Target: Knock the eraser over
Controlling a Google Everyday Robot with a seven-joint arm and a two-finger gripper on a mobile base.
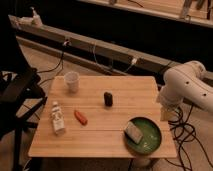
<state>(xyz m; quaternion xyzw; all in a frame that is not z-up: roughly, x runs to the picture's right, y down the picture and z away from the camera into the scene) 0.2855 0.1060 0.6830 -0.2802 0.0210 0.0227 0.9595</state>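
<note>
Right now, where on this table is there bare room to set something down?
Bare wood: the table back right, between eraser and right edge; also the front middle, between carrot and plate. Crowded: the left, with cup, bottle and carrot close together. The pincer hangs by the right edge, near the plate.

There is one wooden table (pixel 100 142). On it are one white cup (pixel 72 81), one dark eraser (pixel 108 99), one orange carrot piece (pixel 80 117), one small white bottle (pixel 58 120), one green plate (pixel 152 146) and one pale sponge (pixel 133 131). One white robot arm (pixel 187 85) has one gripper (pixel 166 112), high by the table's right edge.
</note>
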